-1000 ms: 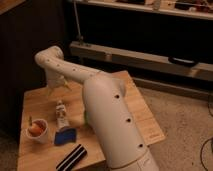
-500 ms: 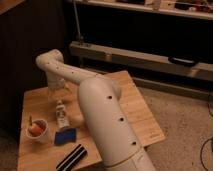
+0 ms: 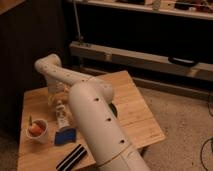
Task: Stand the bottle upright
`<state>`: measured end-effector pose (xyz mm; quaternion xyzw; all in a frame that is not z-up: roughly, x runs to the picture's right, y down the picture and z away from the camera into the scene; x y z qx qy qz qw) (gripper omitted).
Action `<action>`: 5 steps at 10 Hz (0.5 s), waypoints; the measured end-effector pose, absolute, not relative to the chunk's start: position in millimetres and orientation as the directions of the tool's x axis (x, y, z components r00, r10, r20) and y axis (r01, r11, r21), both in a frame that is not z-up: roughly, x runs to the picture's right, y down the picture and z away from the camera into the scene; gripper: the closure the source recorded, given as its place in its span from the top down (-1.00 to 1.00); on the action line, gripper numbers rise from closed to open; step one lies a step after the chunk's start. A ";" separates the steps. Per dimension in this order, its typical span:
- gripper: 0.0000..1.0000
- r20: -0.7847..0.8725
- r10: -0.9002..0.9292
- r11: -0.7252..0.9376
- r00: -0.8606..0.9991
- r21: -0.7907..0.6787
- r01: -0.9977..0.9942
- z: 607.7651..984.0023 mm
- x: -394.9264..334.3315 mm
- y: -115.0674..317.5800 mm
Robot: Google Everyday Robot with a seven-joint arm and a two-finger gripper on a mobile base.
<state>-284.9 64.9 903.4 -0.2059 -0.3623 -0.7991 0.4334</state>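
Note:
The bottle, small, slim and whitish with a darker band, is on the left part of the wooden table. Its length runs up and down in the camera view, and I cannot tell whether it lies flat or stands. My white arm rises from the bottom centre, bends at an elbow and comes down to the gripper. The gripper hangs just above and behind the bottle's far end, open. Nothing shows between its jaws.
A white cup with orange contents stands left of the bottle. A blue object lies in front of it, and a black striped object is near the front edge. A dark round thing peeks out right of the arm. A dark shelf unit stands behind the table.
The elbow and forearm have sunk a little, bringing the gripper lower over the bottle. The bottle and the other things have not moved.

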 end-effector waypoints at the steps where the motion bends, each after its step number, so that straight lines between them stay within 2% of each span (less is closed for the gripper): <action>1: 0.60 0.645 -0.540 -0.355 -0.541 0.408 0.841 904.0 -283.4 67.4; 5: 0.60 0.644 -0.537 -0.353 -0.545 0.415 0.839 907.0 -279.4 74.8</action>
